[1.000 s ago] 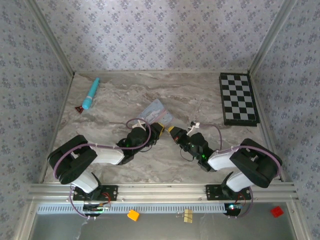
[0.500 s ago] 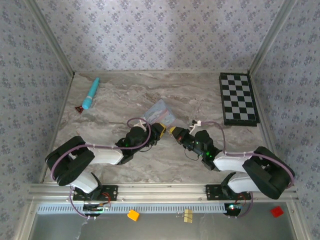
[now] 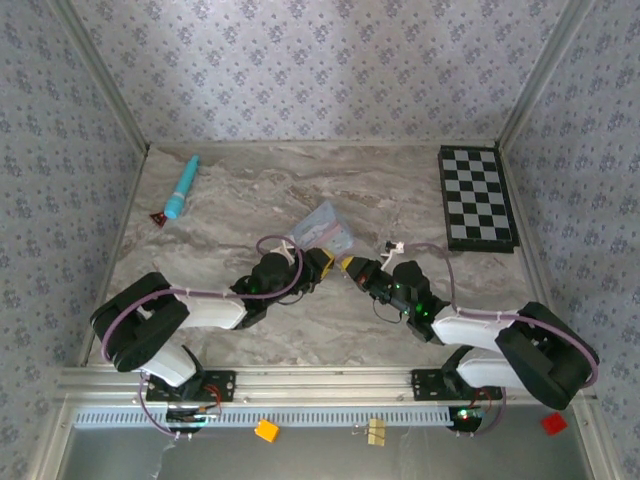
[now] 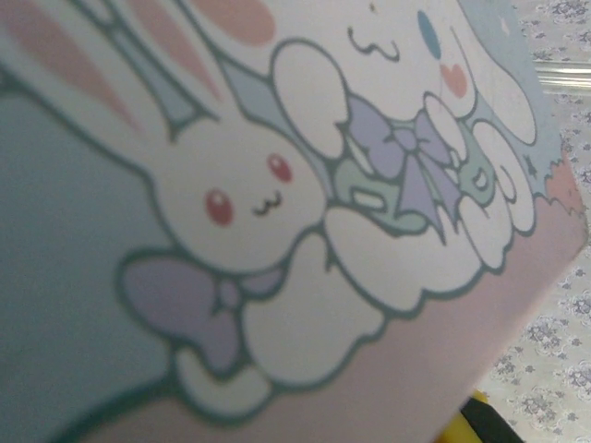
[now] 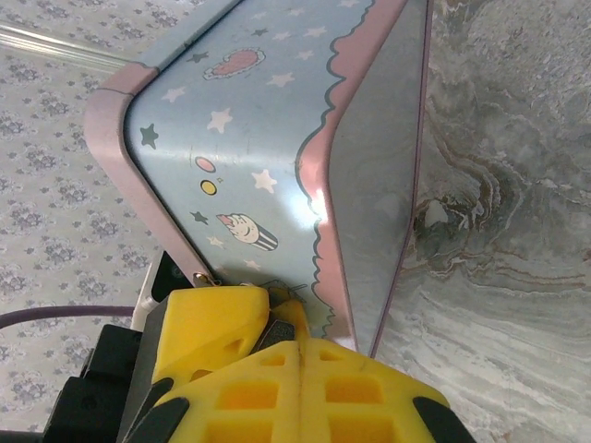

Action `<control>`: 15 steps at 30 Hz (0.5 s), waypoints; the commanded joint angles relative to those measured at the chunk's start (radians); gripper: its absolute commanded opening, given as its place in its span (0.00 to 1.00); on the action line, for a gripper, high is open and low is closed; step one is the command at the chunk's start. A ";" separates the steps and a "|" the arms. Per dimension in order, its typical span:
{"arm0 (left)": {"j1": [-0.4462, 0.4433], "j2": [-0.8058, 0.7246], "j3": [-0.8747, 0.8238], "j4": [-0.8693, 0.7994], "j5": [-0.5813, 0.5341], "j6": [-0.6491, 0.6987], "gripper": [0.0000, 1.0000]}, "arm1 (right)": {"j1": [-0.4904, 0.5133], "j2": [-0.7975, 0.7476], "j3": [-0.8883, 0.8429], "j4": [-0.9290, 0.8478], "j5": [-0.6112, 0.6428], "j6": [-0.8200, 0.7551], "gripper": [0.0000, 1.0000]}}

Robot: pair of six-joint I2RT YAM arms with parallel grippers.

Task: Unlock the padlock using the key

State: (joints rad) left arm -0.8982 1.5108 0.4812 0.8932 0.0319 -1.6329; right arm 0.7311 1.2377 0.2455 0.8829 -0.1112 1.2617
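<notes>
Cartoon rabbits and stars cover the pale blue tin (image 5: 259, 138). Our right gripper (image 5: 300, 365) is pinched closed; the left gripper (image 3: 320, 262) we cannot judge. The padlock (image 5: 269, 325), perhaps that dark bit, sits between their fingertips.

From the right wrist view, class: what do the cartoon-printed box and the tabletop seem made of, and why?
Cartoon-printed box: likely thin painted metal, glossy; a bright glare spot and crisp folded edge. Tabletop: marble-look, grey-brown veins, faint sheen; real stone or printed laminate cannot be told.
</notes>
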 commanded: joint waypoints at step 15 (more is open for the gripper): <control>0.001 -0.082 0.084 -0.009 0.102 0.067 0.00 | -0.083 -0.015 0.012 -0.058 -0.079 -0.067 0.00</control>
State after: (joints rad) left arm -0.8959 1.4803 0.5232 0.7792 0.0914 -1.6062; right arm 0.6594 1.2331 0.2459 0.8658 -0.1875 1.2251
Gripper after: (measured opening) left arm 0.154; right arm 0.051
